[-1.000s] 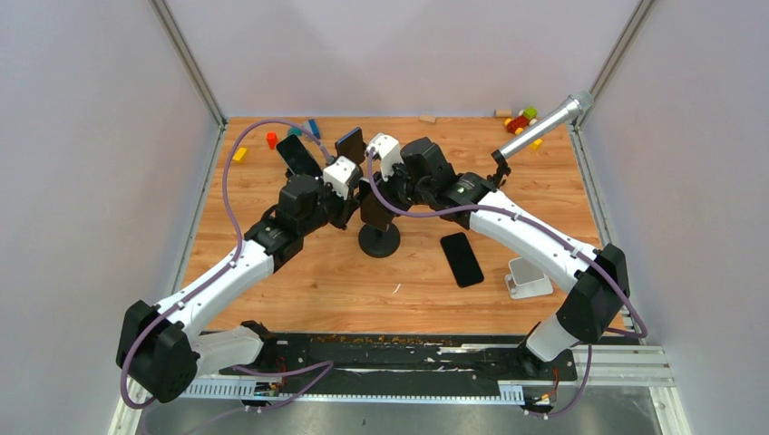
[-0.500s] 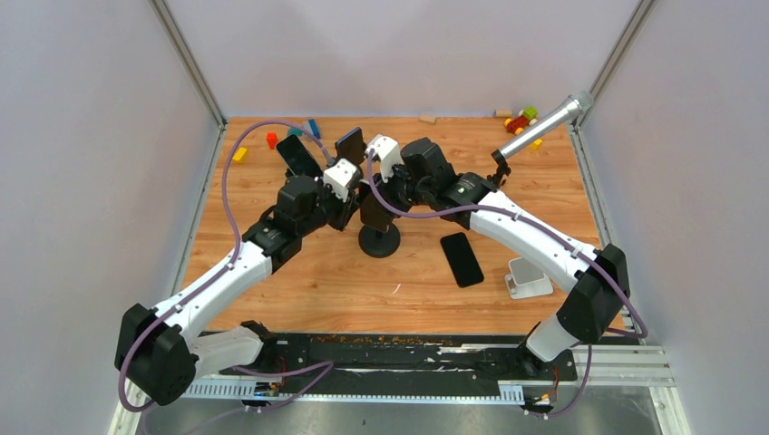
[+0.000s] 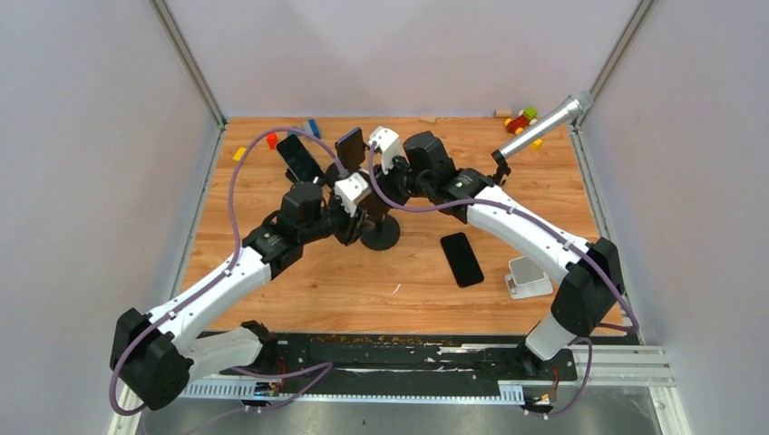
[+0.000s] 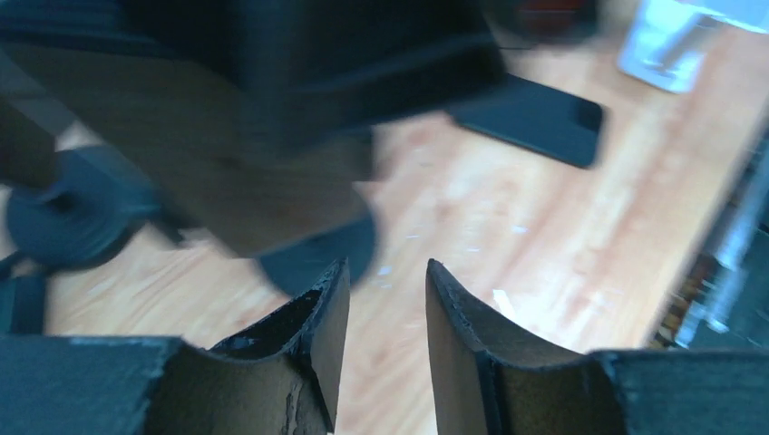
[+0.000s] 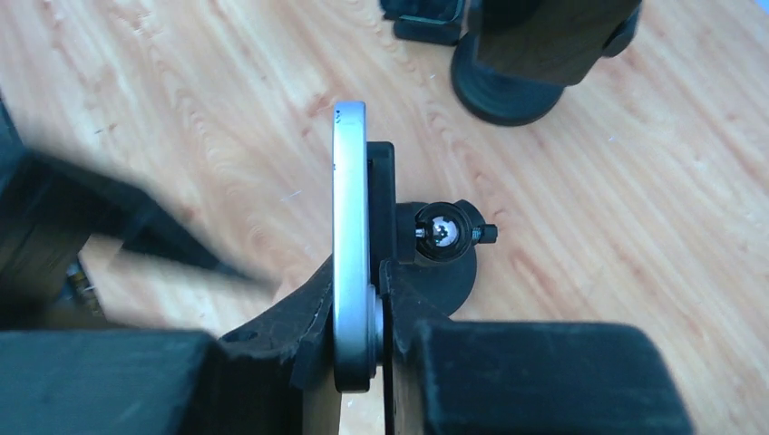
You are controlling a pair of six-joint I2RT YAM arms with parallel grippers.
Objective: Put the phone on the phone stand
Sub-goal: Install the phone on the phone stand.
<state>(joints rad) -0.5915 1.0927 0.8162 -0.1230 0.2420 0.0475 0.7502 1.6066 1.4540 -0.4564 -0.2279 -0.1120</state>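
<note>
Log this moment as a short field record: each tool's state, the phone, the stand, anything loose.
left tool: open, empty
right tool: shut on phone
phone: seen edge-on in the right wrist view, seemingly against the phone stand's plate
phone stand: black, round base on the table
spare phone: flat on the table, right of the stand

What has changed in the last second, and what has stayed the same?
The left arm moved slightly toward the near side; the left gripper is open and empty. The right gripper, shut on the phone, shifted slightly toward the far side. The stand base slid slightly toward the far side; the spare black phone lying flat did not move.
</note>
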